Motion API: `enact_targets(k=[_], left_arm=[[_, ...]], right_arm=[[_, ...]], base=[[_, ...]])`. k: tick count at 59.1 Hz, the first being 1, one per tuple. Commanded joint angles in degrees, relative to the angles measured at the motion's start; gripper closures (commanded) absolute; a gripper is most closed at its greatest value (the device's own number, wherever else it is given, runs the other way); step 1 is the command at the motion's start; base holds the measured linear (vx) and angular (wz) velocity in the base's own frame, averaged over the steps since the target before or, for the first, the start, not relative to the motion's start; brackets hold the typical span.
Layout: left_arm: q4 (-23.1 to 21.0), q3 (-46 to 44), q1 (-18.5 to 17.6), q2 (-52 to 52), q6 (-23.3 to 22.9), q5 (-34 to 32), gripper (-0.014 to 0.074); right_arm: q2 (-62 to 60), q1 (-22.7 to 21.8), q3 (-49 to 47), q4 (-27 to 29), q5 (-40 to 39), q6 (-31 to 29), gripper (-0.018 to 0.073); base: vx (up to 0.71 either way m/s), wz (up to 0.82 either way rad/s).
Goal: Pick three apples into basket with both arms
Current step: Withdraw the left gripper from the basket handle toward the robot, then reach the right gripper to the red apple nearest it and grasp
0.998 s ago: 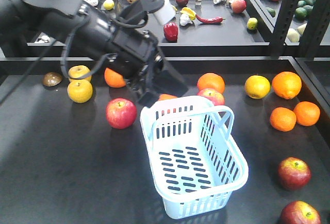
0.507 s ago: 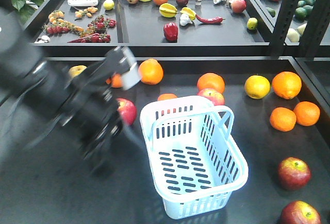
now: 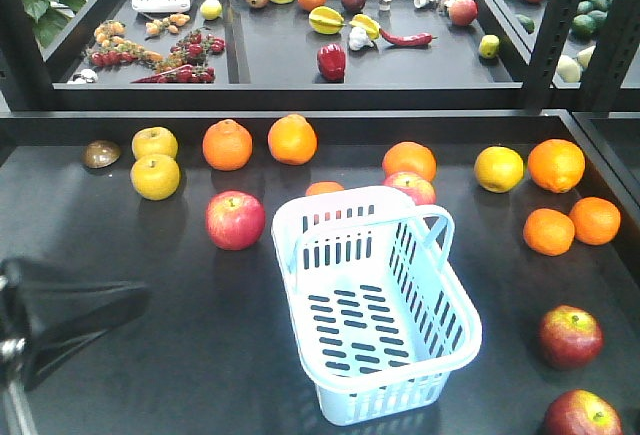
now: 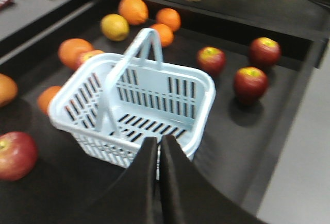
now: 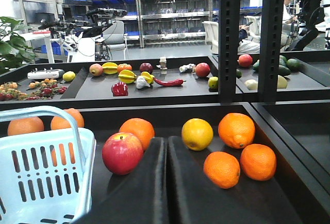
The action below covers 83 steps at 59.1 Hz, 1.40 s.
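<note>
The pale blue basket [image 3: 375, 305] stands empty in the middle of the dark table, also in the left wrist view [image 4: 135, 100]. Two dark red apples [image 3: 570, 336] [image 3: 581, 415] lie at the near right. The left wrist view shows three apples beyond the basket [image 4: 210, 60] [image 4: 264, 52] [image 4: 250, 83]. My left gripper [image 3: 140, 301] is above the table's near left, apart from the basket, its fingers pressed together and holding nothing [image 4: 159, 142]. My right gripper [image 5: 166, 140] is shut and holding nothing, pointing at the fruit right of the basket.
Brighter red apples lie left of the basket [image 3: 235, 219] and behind it [image 3: 411, 187]. Oranges [image 3: 556, 164] and yellow fruit [image 3: 498, 168] are scattered along the back and right. A raised shelf [image 3: 300, 85] with mixed produce runs behind. Dark posts [image 3: 560, 25] stand at the right.
My left arm swung from above the table's back left, past the left side of the basket, to the near left corner. The fruit it had covered now shows. Basket and apples stayed put.
</note>
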Motion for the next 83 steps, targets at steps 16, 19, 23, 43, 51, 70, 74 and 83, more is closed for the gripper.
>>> enact_targets(k=[16,19,23,43,51,70,74,83], left_arm=[[-2.3,17.8,-0.3,-4.0,-3.5,-10.0,0.0604],[-2.3,18.0,-0.3,-4.0,-4.7,-10.2,0.0604],[-2.3,18.0,-0.3,-4.0,-5.3,-10.6,0.0604],[-2.3,18.0,-0.3,-4.0,-5.2,-11.2,0.0603],[-2.5,18.0,-0.3,-4.0,-5.2,-11.4,0.0603],[-5.3,18.0,-0.3,-4.0,-5.2,-11.4,0.0603],[-5.3,18.0,-0.3,-4.0,-5.2,-11.5,0.0603],[-5.3,18.0,-0.3,-4.0,-5.2,-11.7,0.0603]], right_arm=[[-0.7,-0.2,0.6,-0.6,-4.3,-0.4,0.0564],[-0.7,-0.2,0.6,-0.6,-4.6,-0.4,0.0564],[-0.7,-0.2,0.6,-0.5,-4.8,-0.3,0.0564],[-0.7,-0.2,0.6,11.5,-13.6,14.1,0.0564],[-0.7,-0.2,0.6,14.8,-13.9,19.8,0.0564],[0.0,-0.2,-7.8,14.8,-1.7,29.5,0.0564],[1.9,-0.2,-13.7,10.7,8.6,27.8,0.0564],[9.8,-0.2,-27.9,4.3,27.9,15.3,0.0564]], base=[[0.0,0.0],[0.0,0.0],[0.0,0.0],[0.0,0.0],[0.0,0.0],[0.0,0.0],[0.0,0.0],[0.0,0.0]])
